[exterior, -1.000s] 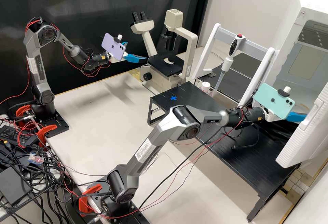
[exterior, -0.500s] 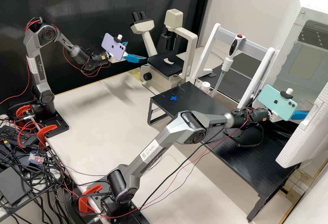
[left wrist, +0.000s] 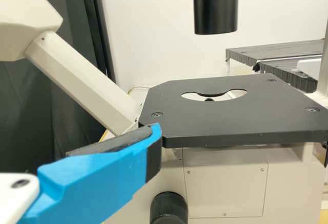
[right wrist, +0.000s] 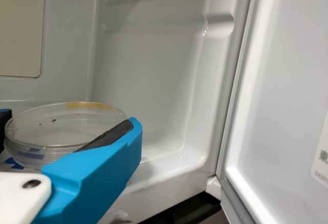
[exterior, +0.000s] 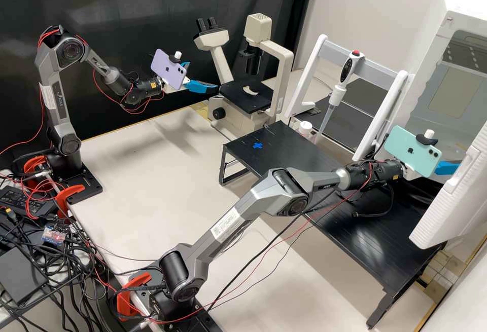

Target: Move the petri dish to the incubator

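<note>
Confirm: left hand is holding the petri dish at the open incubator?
Wrong hand. The right wrist view shows the right hand holding the petri dish at the open incubator.

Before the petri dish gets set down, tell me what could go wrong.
The right gripper pinches the petri dish at its sides, so it might slip or tip. The incubator has a front lip that could catch the gripper if it travels low. The open door, beside it, might get bumped.

L claw (exterior: 204,76) spread, R claw (exterior: 447,168) clamped.
</note>
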Robot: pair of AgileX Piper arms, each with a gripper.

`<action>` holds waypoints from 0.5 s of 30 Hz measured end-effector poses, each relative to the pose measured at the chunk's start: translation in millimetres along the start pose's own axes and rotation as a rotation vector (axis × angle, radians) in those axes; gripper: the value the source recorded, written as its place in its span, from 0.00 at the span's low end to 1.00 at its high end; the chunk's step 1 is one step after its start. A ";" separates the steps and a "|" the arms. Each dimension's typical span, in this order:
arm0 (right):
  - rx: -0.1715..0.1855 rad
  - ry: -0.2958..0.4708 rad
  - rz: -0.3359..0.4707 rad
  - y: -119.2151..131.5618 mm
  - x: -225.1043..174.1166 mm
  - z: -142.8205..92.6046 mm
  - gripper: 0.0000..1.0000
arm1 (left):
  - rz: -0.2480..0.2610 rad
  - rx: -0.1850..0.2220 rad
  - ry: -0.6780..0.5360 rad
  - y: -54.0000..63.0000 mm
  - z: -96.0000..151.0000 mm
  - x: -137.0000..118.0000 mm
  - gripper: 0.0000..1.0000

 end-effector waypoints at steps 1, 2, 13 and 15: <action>-0.004 -0.003 0.001 0.1 0.0 0.2 1.00 | 0.000 0.000 0.000 0.0 0.0 0.0 1.00; -0.011 -0.003 0.001 0.1 0.0 0.3 1.00 | 0.000 0.000 0.000 0.0 0.0 0.0 1.00; -0.006 0.001 0.006 -3.1 -6.0 3.6 1.00 | 0.000 0.000 0.000 0.0 0.0 0.0 1.00; 0.002 0.014 -0.005 -3.0 -11.2 3.6 1.00 | 0.000 0.000 0.000 0.0 0.0 0.0 1.00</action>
